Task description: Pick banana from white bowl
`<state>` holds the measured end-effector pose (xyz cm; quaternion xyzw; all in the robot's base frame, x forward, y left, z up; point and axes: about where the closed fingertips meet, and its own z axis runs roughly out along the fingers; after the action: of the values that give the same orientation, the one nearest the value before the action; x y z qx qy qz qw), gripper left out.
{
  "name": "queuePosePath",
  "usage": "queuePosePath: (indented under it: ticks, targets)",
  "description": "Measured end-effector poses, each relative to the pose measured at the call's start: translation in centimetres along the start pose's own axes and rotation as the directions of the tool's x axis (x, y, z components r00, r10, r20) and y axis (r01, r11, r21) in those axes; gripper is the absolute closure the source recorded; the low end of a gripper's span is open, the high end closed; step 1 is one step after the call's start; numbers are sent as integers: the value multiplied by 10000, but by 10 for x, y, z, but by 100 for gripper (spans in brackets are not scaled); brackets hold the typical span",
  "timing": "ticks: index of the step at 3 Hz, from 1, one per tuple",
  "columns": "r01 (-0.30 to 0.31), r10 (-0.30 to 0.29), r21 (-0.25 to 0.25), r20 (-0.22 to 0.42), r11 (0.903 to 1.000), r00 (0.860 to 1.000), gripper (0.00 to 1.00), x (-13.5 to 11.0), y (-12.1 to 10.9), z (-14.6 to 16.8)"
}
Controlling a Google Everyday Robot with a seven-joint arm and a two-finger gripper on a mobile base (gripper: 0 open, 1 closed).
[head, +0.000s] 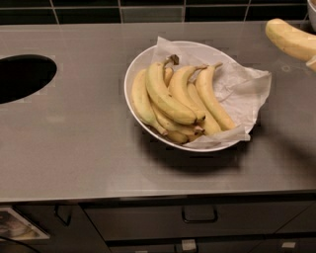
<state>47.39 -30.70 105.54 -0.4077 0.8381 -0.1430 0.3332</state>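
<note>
A single yellow banana [289, 39] is held up out of the white bowl [129, 84] above the far right corner of the grey desk [74, 138], well apart from the bowl's rim and cut off by the picture's right border. It does not touch the desk top. Just beneath its cut-off end, a pale sliver of the claw [312, 63] shows at the same border - clamped on the fruit. The bowl sits right of the desk's middle, between the far and near edges, lined with crinkled white paper [247, 94] that spills over its right rim. Inside, a pile of bananas [173, 99] fills the left and middle of the bowl, stems pointing toward the far edge, tips toward the near edge; one of them lies across the top of the others. At the desk's left edge a dark oval opening [19, 76] is cut into the surface. Dark tiles [148, 10] run along the far edge - and below the near edge, a dark drawer front carries a handle [199, 217].
</note>
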Motion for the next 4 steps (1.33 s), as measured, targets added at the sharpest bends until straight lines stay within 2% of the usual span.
queuePosePath:
  ticks: [1,2,3,4]
  targets:
    - [904,-738,-1485,1139,9848,9907,100,-19,50,-25]
    - [1472,-1071,-2278,1793,9625,9780,100,-29,82,-42]
    - [2412,-1664,-3063,2507,9208,9536,100,-49,118,-55]
    - [3199,-2095,-3654,3104,8742,9272,100,-67,147,-58]
